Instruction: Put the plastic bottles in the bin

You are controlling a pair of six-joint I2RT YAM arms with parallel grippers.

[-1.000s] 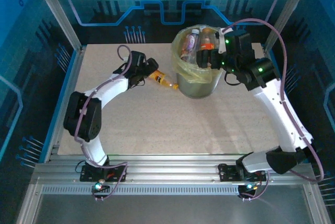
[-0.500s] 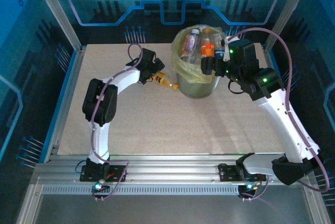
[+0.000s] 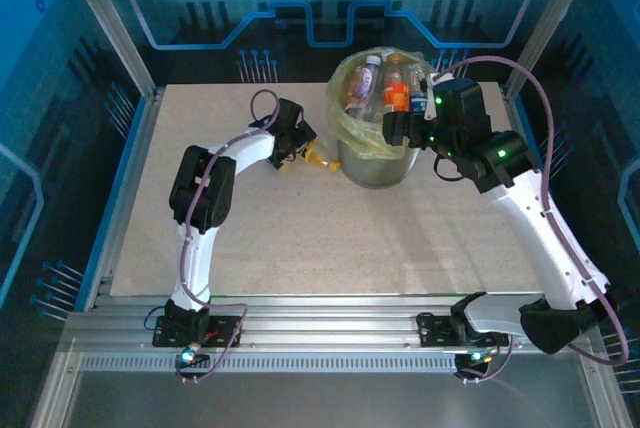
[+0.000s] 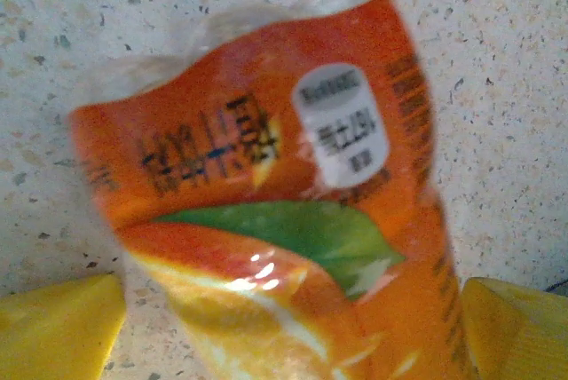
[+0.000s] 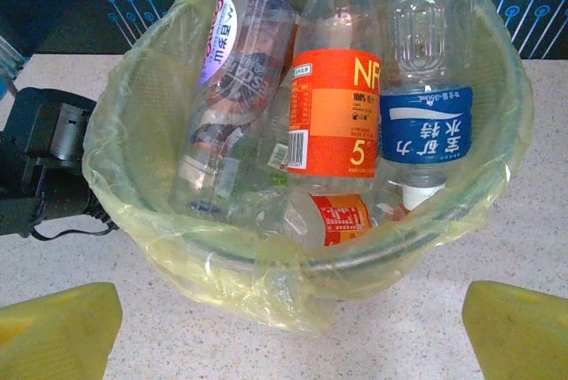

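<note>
Standing at the grasp step: left end effector [image 3: 298, 143] set low over the orange bottle [image 3: 318, 158], spread wide, yellow fingertips [image 4: 58, 327] flanking the crushed body on either side, nothing clamped yet. Bottle lying flat on the tabletop [image 3: 300, 238], just left of the bin [image 3: 375, 176] and near its foot; touching it or not, hard to tell. Long axis running diagonally in the overhead view, from under the wrist down and right toward the bin. In the wrist view, running up the frame between the fingertips, crosswise to their closing line. Which end carries the cap, not to be told. Judged next: drop slightly, squeeze across the soft label band, lift above the rim, carry right, release over the heap. Right end effector [image 3: 398, 128] placed at the bin's right rim, likewise spread and empty, facing the upright bottles [image 5: 333, 122] packed inside the yellow-green liner. Little room in there, so probably a high release wanted.
</note>
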